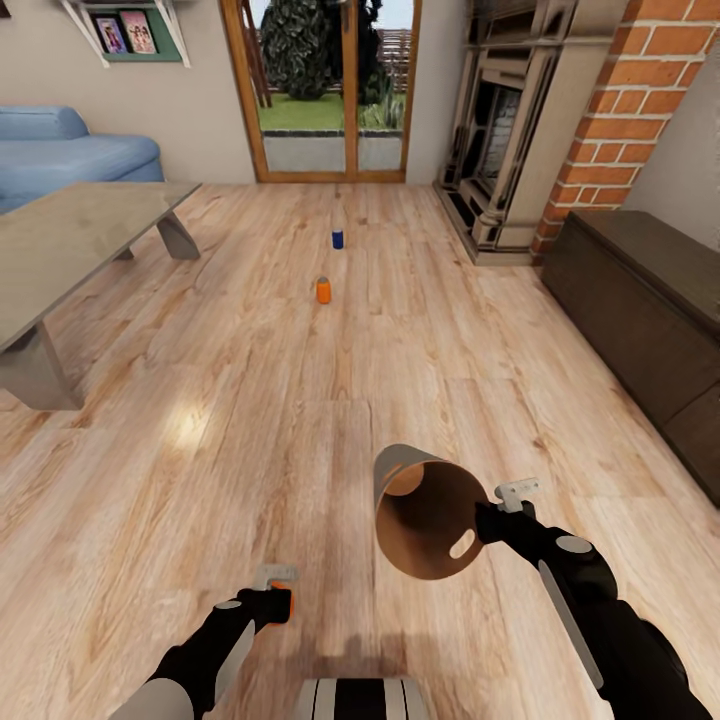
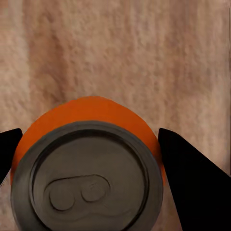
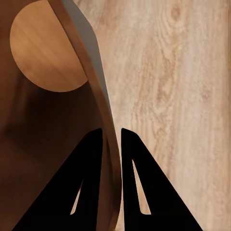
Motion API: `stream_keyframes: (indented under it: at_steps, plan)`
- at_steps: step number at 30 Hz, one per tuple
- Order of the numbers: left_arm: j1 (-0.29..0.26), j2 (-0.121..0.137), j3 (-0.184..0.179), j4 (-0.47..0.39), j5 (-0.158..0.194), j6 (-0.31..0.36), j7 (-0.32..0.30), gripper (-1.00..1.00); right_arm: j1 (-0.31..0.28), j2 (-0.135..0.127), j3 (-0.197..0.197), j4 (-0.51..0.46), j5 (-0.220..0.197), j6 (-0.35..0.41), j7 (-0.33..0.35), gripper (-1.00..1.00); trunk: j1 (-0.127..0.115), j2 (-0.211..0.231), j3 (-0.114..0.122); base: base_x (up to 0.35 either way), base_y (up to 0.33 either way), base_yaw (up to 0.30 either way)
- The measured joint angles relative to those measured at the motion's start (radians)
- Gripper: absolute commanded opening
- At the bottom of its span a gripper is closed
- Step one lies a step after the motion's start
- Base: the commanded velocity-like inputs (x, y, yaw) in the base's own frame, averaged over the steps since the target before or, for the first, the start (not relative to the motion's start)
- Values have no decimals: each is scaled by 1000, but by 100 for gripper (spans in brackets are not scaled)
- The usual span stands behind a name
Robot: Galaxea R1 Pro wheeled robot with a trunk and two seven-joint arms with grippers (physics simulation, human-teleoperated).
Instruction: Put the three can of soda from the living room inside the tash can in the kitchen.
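Note:
My left gripper (image 1: 280, 603) is shut on an orange soda can (image 1: 282, 604) low over the wood floor; the left wrist view shows its dark grey top (image 2: 89, 180) between the black fingers (image 2: 192, 183). My right gripper (image 1: 490, 520) is shut on the rim of the trash can (image 1: 425, 510), a grey bin with a brown inside, held tilted with its mouth toward me. The right wrist view has the fingers (image 3: 94, 183) pinching the bin's wall (image 3: 108, 139). Farther off on the floor stand a second orange can (image 1: 323, 290) and a dark blue can (image 1: 338, 238).
A grey low table (image 1: 70, 250) is at the left, with a blue sofa (image 1: 70, 150) behind it. A dark cabinet (image 1: 640, 300) lines the right wall beside the brick fireplace (image 1: 520, 130). Glass doors (image 1: 330, 90) stand at the far end.

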Motion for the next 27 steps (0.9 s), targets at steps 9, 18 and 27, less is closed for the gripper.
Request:
stream_keyframes:
  at_steps: [9, 18, 27]
  plan:
    - [0, 1, 0, -2, 1, 0, -5, -100, 0, 1, 12, 0, 1, 0, 0, -100, -4, 2, 35, 0, 0, 0]
    - [-3, 1, 1, -36, 10, 47, -19, -100, 0, 1, 15, 2, -2, 7, 2, -100, -8, 4, 70, 0, 0, 0]
    - [-2, 11, 5, -312, 11, 249, -35, -100, 0, 1, 14, -1, -3, 44, 2, -100, -12, 6, 104, 0, 0, 0]
